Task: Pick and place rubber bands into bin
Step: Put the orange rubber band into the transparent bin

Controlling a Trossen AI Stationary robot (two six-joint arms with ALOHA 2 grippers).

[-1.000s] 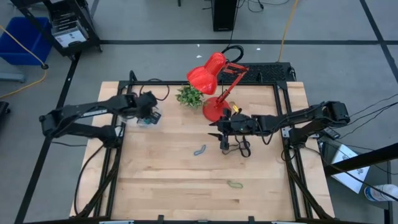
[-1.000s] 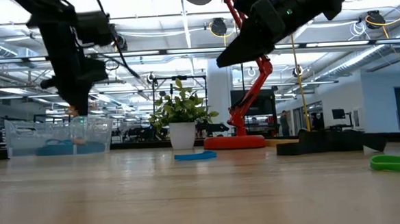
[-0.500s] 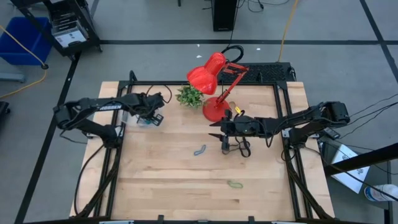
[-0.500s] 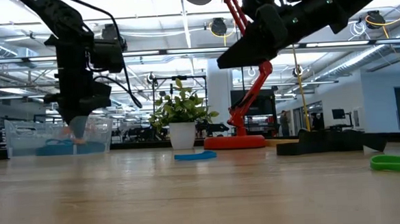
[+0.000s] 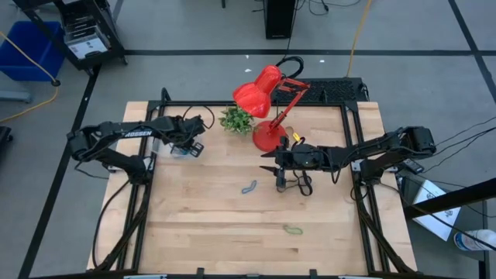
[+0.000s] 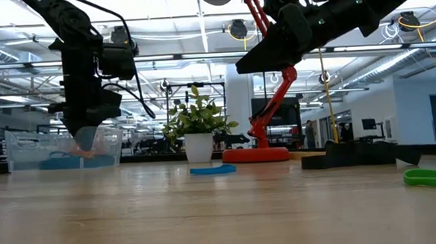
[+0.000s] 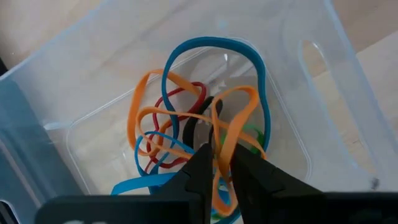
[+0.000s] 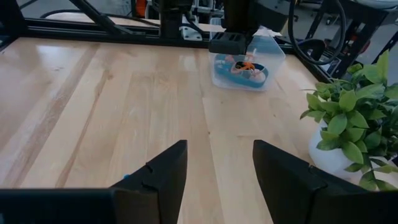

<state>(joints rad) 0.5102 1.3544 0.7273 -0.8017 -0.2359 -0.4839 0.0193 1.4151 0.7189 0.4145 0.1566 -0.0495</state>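
The clear bin (image 5: 180, 149) stands at the table's far left and holds several rubber bands: orange, blue (image 7: 214, 46) and red. My left gripper (image 5: 188, 145) is down inside the bin (image 6: 62, 149), opening at an orange rubber band (image 7: 239, 99). My right gripper (image 5: 267, 160) hangs open and empty above the table's middle, well clear of the wood in the low view (image 6: 245, 64). A blue rubber band (image 5: 249, 187) lies flat on the table near it, and a green one (image 5: 292, 229) lies nearer the front edge. My left gripper has a strand of the orange rubber band (image 7: 217, 149) between its two parting fingertips. The fingers come from above, pointing down into the bin. The rest of the band lies slack among the other bands on the bin's floor.
A red desk lamp (image 5: 263, 97) and a small potted plant (image 5: 236, 118) stand at the table's far edge. Dark loops (image 5: 298, 184) lie under my right arm. The bin and my left arm also show in the right wrist view (image 8: 245, 65). Bare wood lies along the near side.
My left gripper has gone down into the bin with the orange band, and the left arm has drawn in toward the table. For the last half second it has kept still. The right arm has barely moved.
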